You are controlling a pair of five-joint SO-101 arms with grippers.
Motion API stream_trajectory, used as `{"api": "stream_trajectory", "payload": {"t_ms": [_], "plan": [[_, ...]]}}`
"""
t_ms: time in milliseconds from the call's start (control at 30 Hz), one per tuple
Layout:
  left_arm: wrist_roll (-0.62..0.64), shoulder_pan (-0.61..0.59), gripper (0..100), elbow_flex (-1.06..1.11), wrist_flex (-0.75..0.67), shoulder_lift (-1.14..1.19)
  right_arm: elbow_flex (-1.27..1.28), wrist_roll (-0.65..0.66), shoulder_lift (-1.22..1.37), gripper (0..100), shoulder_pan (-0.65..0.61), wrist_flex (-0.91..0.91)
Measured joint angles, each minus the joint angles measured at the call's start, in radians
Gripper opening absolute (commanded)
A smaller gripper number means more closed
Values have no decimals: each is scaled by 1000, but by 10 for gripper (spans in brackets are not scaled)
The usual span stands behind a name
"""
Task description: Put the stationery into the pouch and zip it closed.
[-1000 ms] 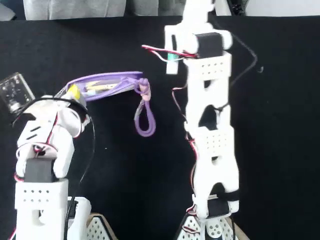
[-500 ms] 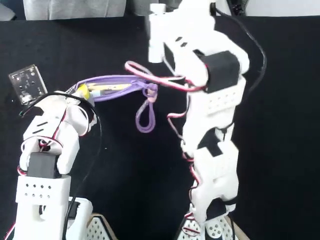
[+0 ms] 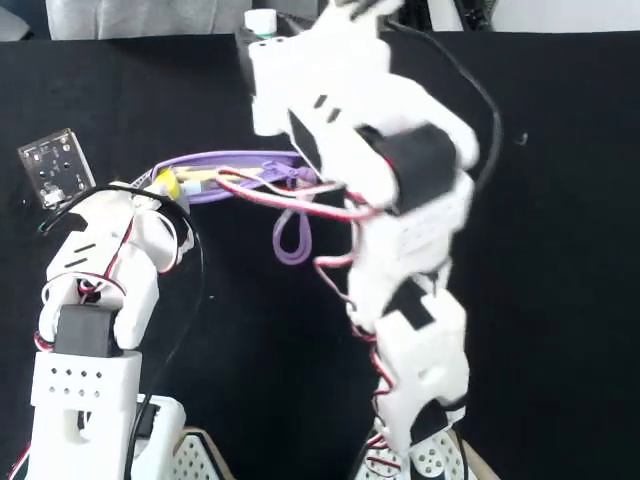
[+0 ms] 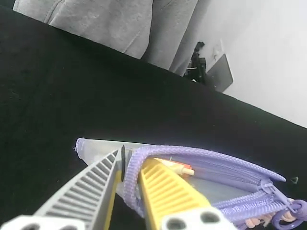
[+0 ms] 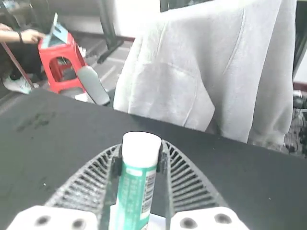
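Observation:
The purple pouch [image 3: 232, 164] is held up above the black table with its zip open and yellow and orange stationery inside. Its strap loop [image 3: 290, 240] trails toward the front. My left gripper [image 3: 162, 186] is shut on the pouch's left end; in the left wrist view the grey and yellow fingers [image 4: 158, 184] pinch the pouch's [image 4: 211, 167] zip edge. My right gripper [image 5: 139, 153] is shut on a green and white glue stick [image 5: 136, 177] with a white cap. In the high view the glue stick [image 3: 261, 19] is raised above the far side of the pouch.
The black table [image 3: 560, 250] has free room to the right. The right arm [image 3: 400, 200] leans across the middle, over the pouch's right end. A grey garment [image 5: 206, 76] hangs behind the table, and a red stool [image 5: 60, 62] stands on the floor beyond.
The right arm has swung left and tilted over the pouch, carrying the glue stick. The left arm shifted a little at first, then kept still with the pouch end.

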Motion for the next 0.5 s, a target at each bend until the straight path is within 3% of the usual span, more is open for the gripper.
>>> {"api": "stream_trajectory", "payload": {"t_ms": [500], "plan": [[-8, 0, 30, 0, 0, 0, -2, 0, -342, 11, -3, 63]]}}
